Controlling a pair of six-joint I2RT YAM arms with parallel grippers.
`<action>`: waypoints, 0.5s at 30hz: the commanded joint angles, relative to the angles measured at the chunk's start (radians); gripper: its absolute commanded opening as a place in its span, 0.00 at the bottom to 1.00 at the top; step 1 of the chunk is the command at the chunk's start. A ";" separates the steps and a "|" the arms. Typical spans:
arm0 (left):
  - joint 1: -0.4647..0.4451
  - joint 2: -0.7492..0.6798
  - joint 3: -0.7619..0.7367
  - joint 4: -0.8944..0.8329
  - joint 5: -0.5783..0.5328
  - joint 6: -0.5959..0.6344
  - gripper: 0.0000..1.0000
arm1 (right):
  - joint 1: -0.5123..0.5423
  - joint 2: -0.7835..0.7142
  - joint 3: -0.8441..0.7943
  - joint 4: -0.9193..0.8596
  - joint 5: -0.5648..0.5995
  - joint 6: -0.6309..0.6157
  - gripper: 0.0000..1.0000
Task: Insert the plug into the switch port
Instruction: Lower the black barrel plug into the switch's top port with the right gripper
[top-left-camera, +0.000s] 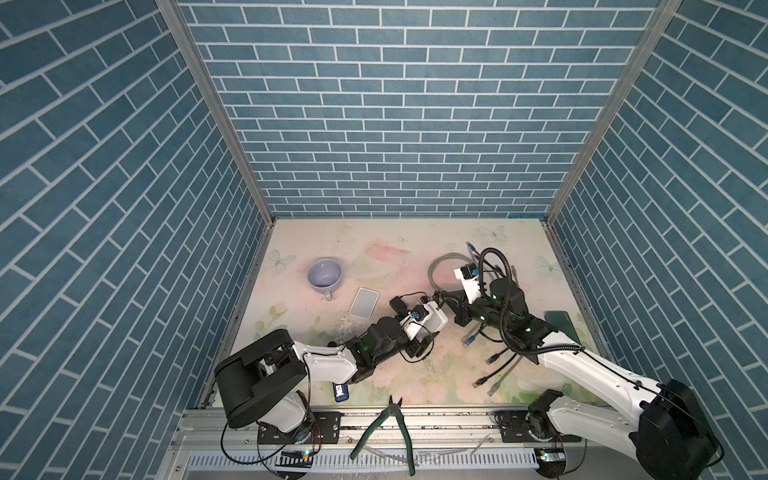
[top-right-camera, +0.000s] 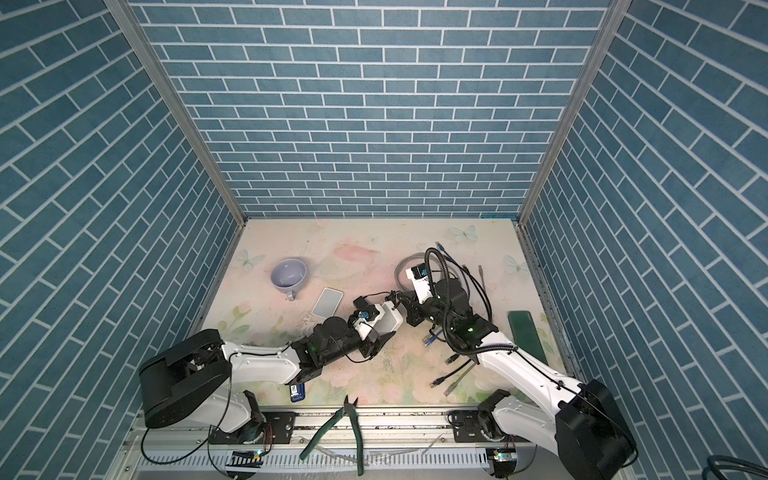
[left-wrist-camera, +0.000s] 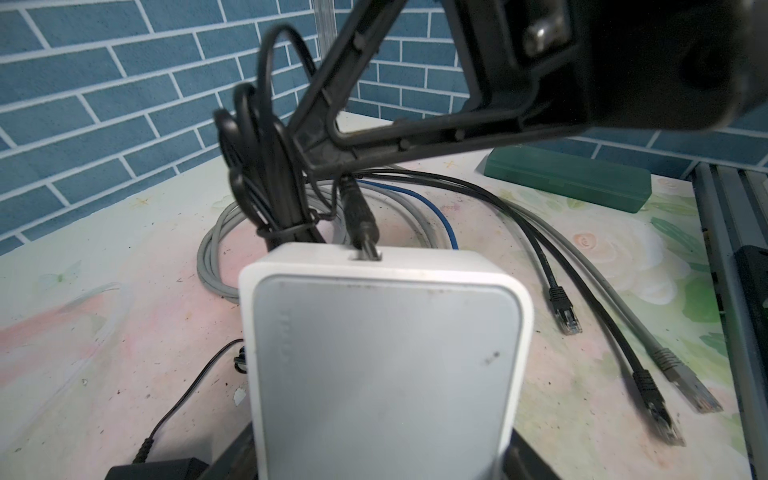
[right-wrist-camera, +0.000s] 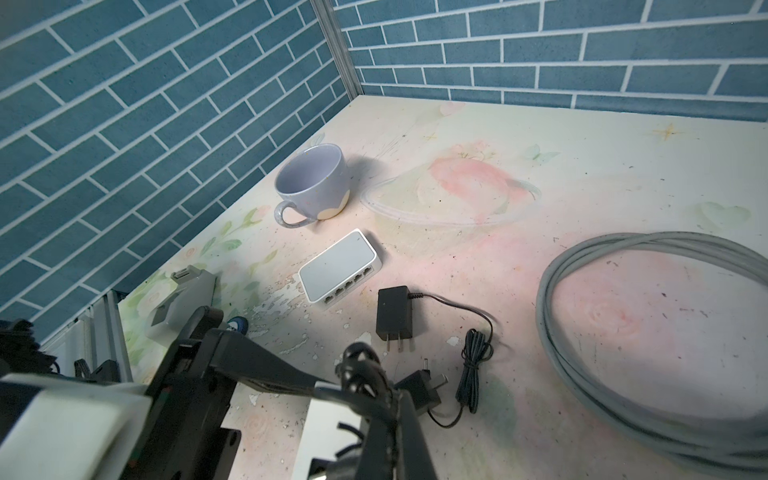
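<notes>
Plug (left-wrist-camera: 359, 220) at switch port (left-wrist-camera: 368, 255) — right fingers (left-wrist-camera: 324, 153) tight on plug, left fingers (left-wrist-camera: 528, 463) on switch (left-wrist-camera: 382, 365)

— Walls (top-left-camera: 415, 124)?
— Blue brick, white joints.
— Surface (top-left-camera: 374, 245)?
— Pale pink and green, with flowers and butterflies.
— Switch (left-wrist-camera: 386, 353) in the left hand (left-wrist-camera: 386, 449)?
— White, grey top. Its plug (left-wrist-camera: 359, 220) is black.
— Cables (left-wrist-camera: 208, 262) past that hand?
— Grey, black, one blue.
— Case (left-wrist-camera: 569, 178)?
— Green, like the handles of the pliers (top-left-camera: 393, 411).
— Mug (right-wrist-camera: 311, 183)?
— Lilac, with a cream patch low down.
</notes>
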 joint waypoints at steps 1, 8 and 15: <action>0.003 0.002 0.003 0.076 -0.036 -0.008 0.46 | 0.017 -0.005 -0.003 0.010 -0.118 0.060 0.00; 0.003 0.007 0.005 0.071 -0.043 0.001 0.46 | 0.017 0.023 0.021 0.022 -0.184 0.097 0.02; 0.002 -0.008 -0.002 0.070 -0.047 0.003 0.46 | 0.016 0.048 0.018 -0.003 -0.193 0.098 0.04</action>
